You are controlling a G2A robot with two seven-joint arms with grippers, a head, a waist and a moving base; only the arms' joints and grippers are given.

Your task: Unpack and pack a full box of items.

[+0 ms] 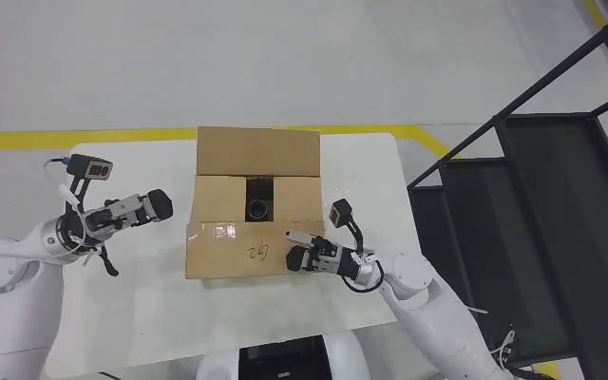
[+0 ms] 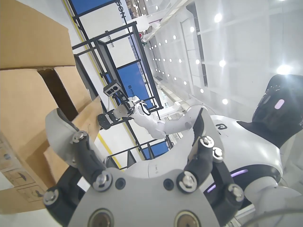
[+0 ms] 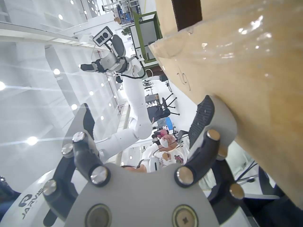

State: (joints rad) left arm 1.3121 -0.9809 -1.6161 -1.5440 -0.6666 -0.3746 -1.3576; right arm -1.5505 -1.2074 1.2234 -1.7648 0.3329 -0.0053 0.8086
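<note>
while both gape empty, right claw (image 1: 293, 248) touches the box (image 1: 237, 253), left claw (image 1: 160, 205) hangs apart.

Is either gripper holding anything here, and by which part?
Nothing is held. The left gripper is open beside the box. The right gripper is open, one of its fingers against the near flap.

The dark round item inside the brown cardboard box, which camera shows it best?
Top view: it looks down between the flaps onto the dark round item. The wrist views show the brown cardboard box from outside, its opening dark.
</note>
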